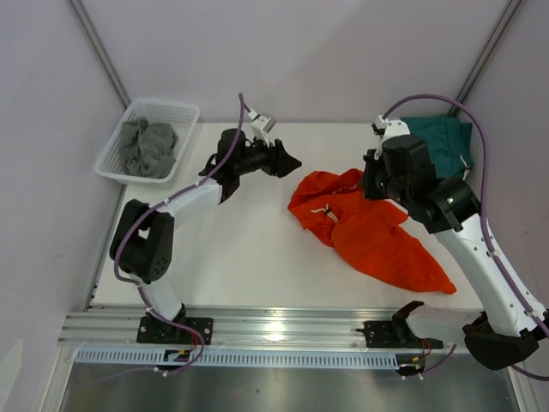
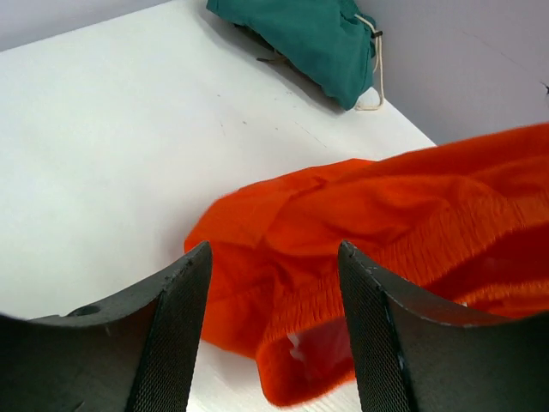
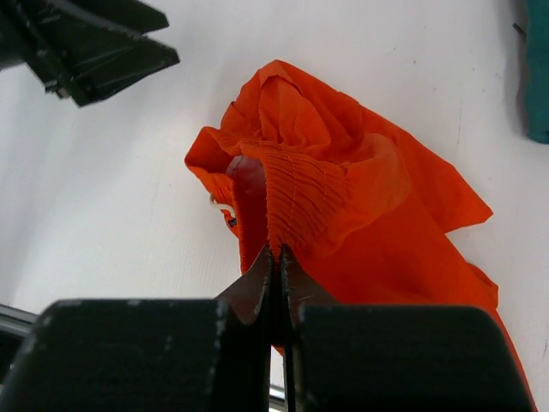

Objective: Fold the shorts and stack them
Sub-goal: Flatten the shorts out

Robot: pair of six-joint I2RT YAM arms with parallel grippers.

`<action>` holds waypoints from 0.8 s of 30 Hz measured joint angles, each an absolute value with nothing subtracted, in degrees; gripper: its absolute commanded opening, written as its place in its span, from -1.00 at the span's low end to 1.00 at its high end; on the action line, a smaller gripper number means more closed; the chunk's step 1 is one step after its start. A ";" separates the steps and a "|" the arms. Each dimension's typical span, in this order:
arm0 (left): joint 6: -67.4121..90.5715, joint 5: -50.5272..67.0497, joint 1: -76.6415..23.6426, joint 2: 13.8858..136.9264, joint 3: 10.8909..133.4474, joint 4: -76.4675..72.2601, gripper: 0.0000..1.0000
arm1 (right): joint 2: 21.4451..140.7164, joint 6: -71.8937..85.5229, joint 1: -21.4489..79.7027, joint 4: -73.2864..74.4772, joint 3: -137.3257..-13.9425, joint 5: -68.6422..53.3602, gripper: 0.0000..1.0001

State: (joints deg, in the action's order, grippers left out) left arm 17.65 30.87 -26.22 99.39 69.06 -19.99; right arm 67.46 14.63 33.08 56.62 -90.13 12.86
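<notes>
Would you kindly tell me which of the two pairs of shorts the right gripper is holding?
The orange shorts: the right gripper pinches their gathered waistband, while the teal shorts lie untouched in the far right corner.

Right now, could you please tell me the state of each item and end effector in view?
orange shorts: crumpled, unfolded, waistband pinched by the right end effector.
teal shorts: folded at the table's far right corner, not held.
left end effector: open, empty, beside the orange shorts.
right end effector: shut on the orange shorts.
basket: upright, holding grey cloth.
</notes>
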 measured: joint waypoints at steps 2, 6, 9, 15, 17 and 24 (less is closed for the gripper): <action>17.58 31.66 -26.22 101.08 71.33 -18.28 0.25 | 67.00 14.39 34.00 56.62 -89.21 13.10 -1.00; 17.52 33.67 -26.28 101.73 71.83 -17.82 0.40 | 66.76 14.26 34.68 56.64 -88.16 13.65 -1.00; 17.56 34.22 -26.61 99.85 66.74 -20.29 0.42 | 66.76 14.24 34.68 56.64 -87.92 14.20 -1.00; 17.85 30.96 -29.02 96.40 57.47 -20.73 0.44 | 66.74 14.24 34.72 56.53 -87.61 14.63 -1.00; 18.22 30.11 -29.63 95.07 54.52 -21.67 0.45 | 66.74 14.24 34.72 56.51 -87.53 14.63 -1.00; 18.50 25.61 -30.00 94.89 53.47 -20.86 0.39 | 66.41 14.24 34.72 56.40 -87.48 14.59 -1.00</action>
